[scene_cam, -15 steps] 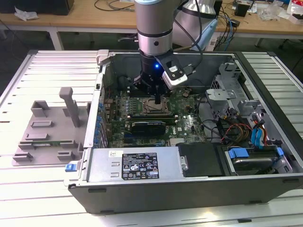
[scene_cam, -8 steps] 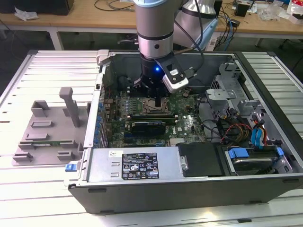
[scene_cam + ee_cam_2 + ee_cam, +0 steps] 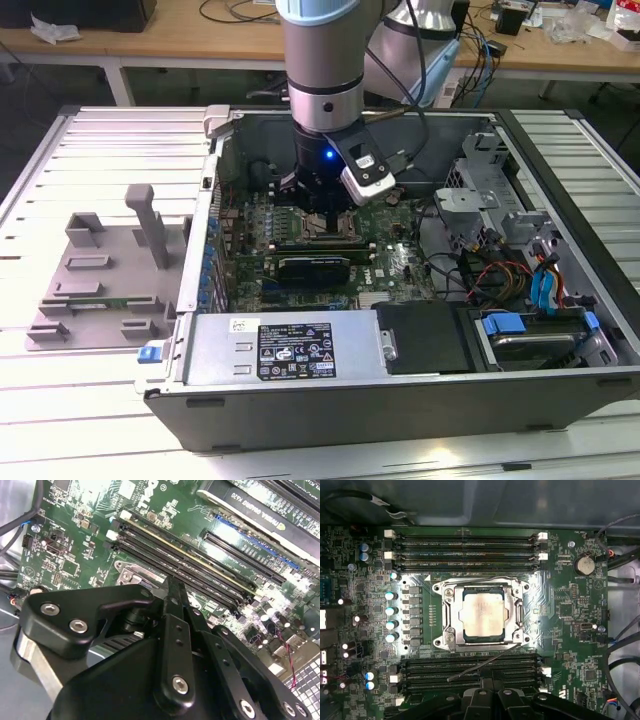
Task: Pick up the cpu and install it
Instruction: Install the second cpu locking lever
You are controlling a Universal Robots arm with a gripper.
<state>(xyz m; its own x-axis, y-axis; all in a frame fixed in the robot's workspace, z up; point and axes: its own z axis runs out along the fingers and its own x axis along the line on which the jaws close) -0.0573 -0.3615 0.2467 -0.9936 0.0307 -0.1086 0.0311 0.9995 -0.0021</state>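
Now the shiny, flat, square cpu (image 3: 483, 614) sits inside the metal-framed socket (image 3: 446, 615). The black gripper (image 3: 322, 205) hangs over the socket; it is shut.

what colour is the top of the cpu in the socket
Shiny silver-grey metal; the cpu shows best in the first wrist view.

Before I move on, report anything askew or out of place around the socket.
One of the socket's metal levers is unlatched and sticks out slantwise over the memory slots. The cpu lies flat and square inside the socket frame in the first wrist view, and the memory slots beside it look intact.
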